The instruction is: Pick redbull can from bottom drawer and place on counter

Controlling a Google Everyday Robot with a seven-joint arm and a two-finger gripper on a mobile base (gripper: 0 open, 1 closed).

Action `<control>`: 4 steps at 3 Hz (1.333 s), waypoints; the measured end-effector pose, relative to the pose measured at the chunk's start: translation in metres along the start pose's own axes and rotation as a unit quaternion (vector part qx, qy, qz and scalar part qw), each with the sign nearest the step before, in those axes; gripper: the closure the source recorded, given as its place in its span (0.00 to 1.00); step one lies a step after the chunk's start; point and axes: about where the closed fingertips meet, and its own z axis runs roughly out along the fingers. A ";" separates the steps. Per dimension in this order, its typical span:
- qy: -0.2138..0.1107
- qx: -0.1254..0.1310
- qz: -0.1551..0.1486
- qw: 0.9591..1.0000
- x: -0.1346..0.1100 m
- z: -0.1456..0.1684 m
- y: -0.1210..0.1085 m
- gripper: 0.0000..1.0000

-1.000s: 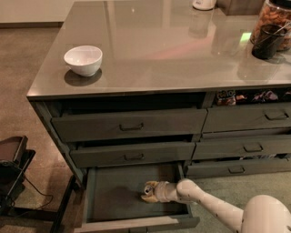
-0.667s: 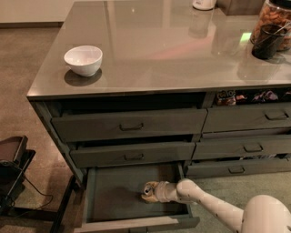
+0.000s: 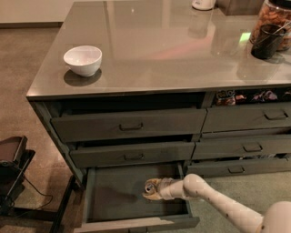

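The redbull can [image 3: 149, 187] is in the open bottom drawer [image 3: 113, 200], near its right side, tilted with its shiny round top facing left. My gripper [image 3: 157, 190] reaches into the drawer from the right and is shut on the can, with a finger on each side of its body. The white arm [image 3: 218, 205] comes in from the lower right corner. The counter [image 3: 173, 45] is the glossy grey top of the drawer unit above.
A white bowl [image 3: 82, 60] stands on the counter's left front. A dark cup and a jar [image 3: 268, 36] stand at the far right, and a white object [image 3: 203, 4] at the back. Two handled drawers [image 3: 131, 126] sit above the open one. A dark stand [image 3: 13, 168] is on the floor at left.
The arm has moved; the gripper has lifted the can a little in the bottom drawer.
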 end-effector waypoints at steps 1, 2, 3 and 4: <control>-0.017 -0.031 -0.016 0.999 -0.036 -0.042 0.001 1.00; -0.012 -0.059 -0.049 0.997 -0.090 -0.094 -0.003 1.00; -0.013 -0.060 -0.049 0.997 -0.092 -0.095 -0.002 1.00; -0.023 -0.055 -0.047 0.997 -0.113 -0.122 -0.002 1.00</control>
